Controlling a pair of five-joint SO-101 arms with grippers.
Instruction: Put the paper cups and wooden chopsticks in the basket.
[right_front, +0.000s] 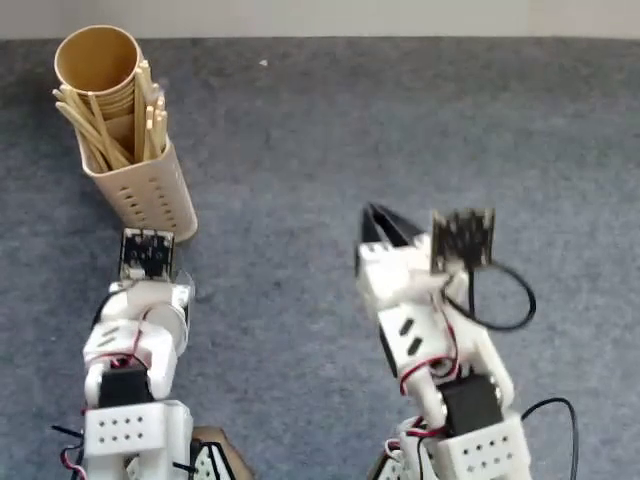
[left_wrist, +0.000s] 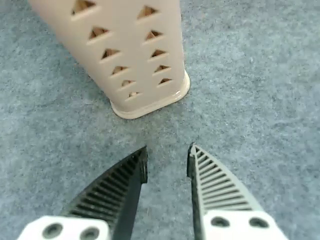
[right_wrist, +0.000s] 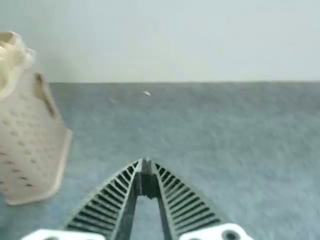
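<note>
A tall beige perforated basket (right_front: 150, 195) stands at the far left of the table. A stack of tan paper cups (right_front: 97, 60) sits in its mouth, with several wooden chopsticks (right_front: 100, 125) beside the cups inside it. My left gripper (left_wrist: 168, 155) is just in front of the basket's base (left_wrist: 125, 50), open, with nothing but carpet between its fingers. My right gripper (right_front: 372, 212) is near the table's middle, well to the right of the basket (right_wrist: 27, 135). It is shut (right_wrist: 145, 167) and holds nothing.
Grey carpet (right_front: 300, 150) covers the whole table. A pale wall (right_wrist: 175, 35) runs along the far edge. Black and red cables (right_front: 500, 310) loop by the right arm's wrist.
</note>
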